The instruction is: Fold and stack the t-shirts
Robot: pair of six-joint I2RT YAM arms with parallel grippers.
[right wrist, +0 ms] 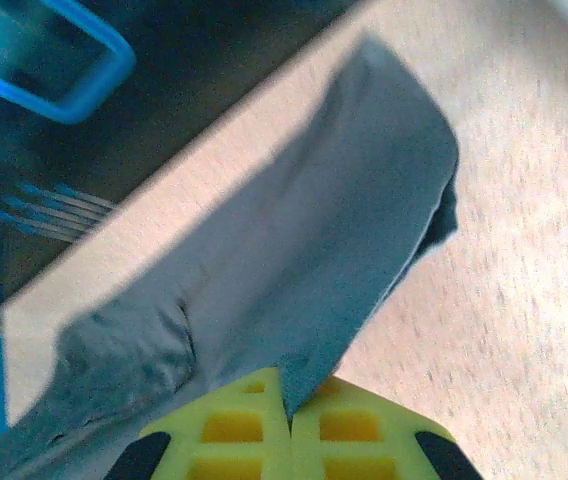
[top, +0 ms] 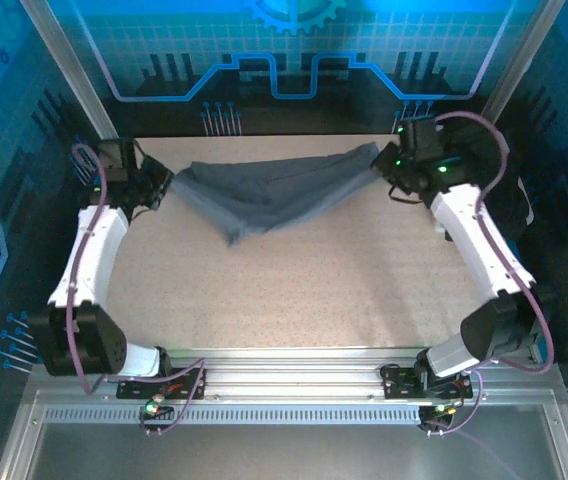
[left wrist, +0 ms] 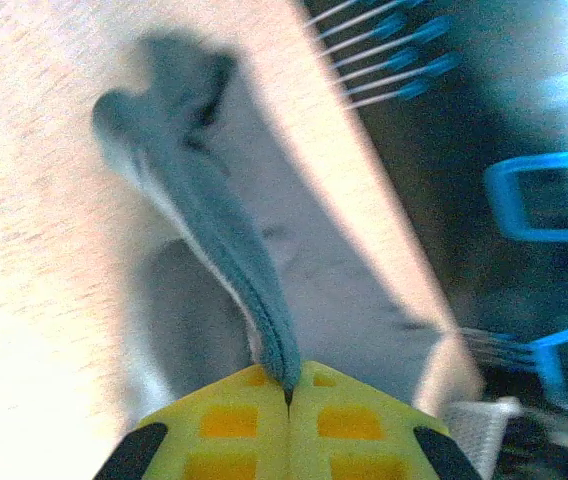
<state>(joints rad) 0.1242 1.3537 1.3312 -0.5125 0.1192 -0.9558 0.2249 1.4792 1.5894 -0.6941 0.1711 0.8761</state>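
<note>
Left tool point(top: 160, 186) and right tool point(top: 385, 166) each pinch the blue-grey t-shirt point(top: 274, 190), strung between them at the counter's point(top: 314, 290) far side.

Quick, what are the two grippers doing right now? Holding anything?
Left gripper: closed, pinching an edge of the soft blue-grey cloth t-shirt.
Right gripper: closed, pinching the same t-shirt's other end.

I am looking down at a beige speckled table point(top: 314, 290) sitting inside a booth; a blue back wall point(top: 384, 30) printed with circuit lines and a gear is glowing behind it, and an aluminium rail point(top: 294, 362) is running along the near edge
</note>
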